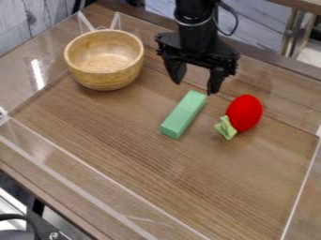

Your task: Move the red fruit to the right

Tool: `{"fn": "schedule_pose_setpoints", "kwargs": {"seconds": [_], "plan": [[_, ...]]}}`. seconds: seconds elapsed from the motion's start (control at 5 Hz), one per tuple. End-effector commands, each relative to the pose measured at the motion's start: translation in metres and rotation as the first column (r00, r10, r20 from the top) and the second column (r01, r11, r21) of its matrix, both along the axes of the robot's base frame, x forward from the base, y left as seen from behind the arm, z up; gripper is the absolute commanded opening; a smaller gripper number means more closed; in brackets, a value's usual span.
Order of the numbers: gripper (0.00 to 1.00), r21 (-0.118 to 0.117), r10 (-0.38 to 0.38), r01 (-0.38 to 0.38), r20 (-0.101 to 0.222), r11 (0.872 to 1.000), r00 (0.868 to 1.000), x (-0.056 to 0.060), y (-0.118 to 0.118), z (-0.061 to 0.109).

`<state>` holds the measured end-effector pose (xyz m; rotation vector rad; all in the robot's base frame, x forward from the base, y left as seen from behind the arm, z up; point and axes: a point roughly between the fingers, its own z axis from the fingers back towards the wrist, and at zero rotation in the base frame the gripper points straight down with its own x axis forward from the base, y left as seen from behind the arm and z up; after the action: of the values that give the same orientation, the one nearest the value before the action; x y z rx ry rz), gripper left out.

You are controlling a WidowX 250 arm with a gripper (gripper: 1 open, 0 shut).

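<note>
The red fruit [243, 112] lies on the wooden table at the right, its light green leafy stem [227, 129] pointing toward the front. My black gripper [197, 75] hangs up and to the left of the fruit, pointing steeply down, apart from it. Its fingers are spread open and nothing sits between them. One fingertip [223, 83] hovers just behind the fruit's left side.
A long green block [183, 114] lies just below the gripper, left of the fruit. A wooden bowl [104, 59] stands at the back left. A clear raised rim [305, 197] borders the table on the right and front.
</note>
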<state>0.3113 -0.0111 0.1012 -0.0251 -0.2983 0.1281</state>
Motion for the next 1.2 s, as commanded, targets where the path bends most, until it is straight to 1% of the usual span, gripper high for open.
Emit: {"fn": "schedule_pose_setpoints", "kwargs": {"seconds": [0.0,0.2,0.4,0.6,0.8,1.0], "plan": [[1.0,-0.005,-0.051,0.051,0.049,0.999,0.998,0.007,-0.006,0.009],[1.0,-0.007,-0.111,0.112,0.045,0.994,0.993,0.006,-0.014,0.005],[1.0,-0.004,-0.098,0.098,0.044,0.995,0.994,0.01,-0.019,0.005],[1.0,0.01,-0.078,0.078,0.016,0.997,0.997,0.004,-0.029,0.004],[1.0,0.037,-0.054,0.054,-0.004,0.998,0.999,-0.011,-0.035,0.008],[1.0,0.048,-0.044,0.045,-0.012,0.998,0.999,-0.018,-0.042,0.012]]}}
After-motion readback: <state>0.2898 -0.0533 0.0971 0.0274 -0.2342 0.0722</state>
